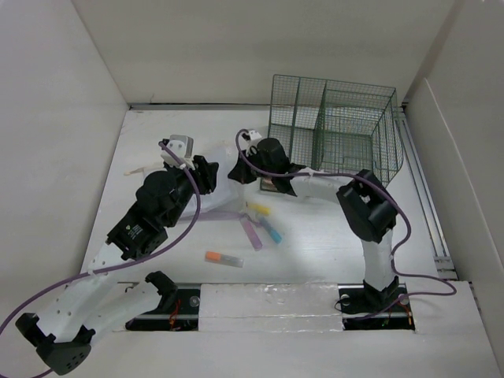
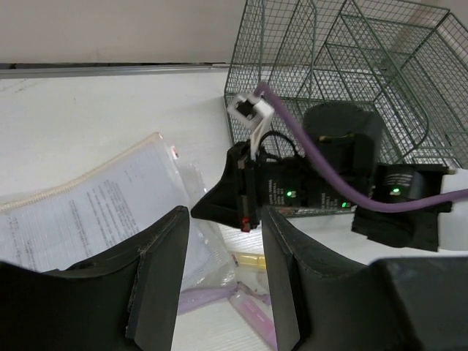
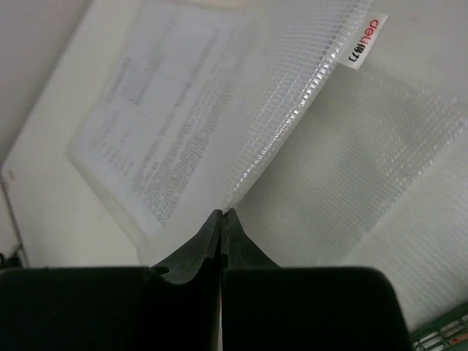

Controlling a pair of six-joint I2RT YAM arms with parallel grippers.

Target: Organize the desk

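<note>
On the white desk (image 1: 331, 244) lies a clear mesh document pouch (image 3: 241, 124) with a printed sheet (image 3: 146, 139) inside. My right gripper (image 3: 222, 213) is shut on the pouch's near edge, which lifts into a fold at the tips. From above, the right gripper (image 1: 240, 172) sits close to my left gripper (image 1: 206, 175). The left gripper (image 2: 225, 216) hovers open over the pouch (image 2: 110, 197), with nothing between its fingers. Below it lie a purple highlighter (image 2: 252, 314) and a yellow one (image 2: 252, 259).
A green wire-mesh basket (image 1: 339, 126) stands at the back right, just behind the right arm. Yellow (image 1: 258, 209), purple (image 1: 252, 233), blue (image 1: 272, 231) and orange (image 1: 224, 258) highlighters lie loose mid-desk. White walls enclose the desk.
</note>
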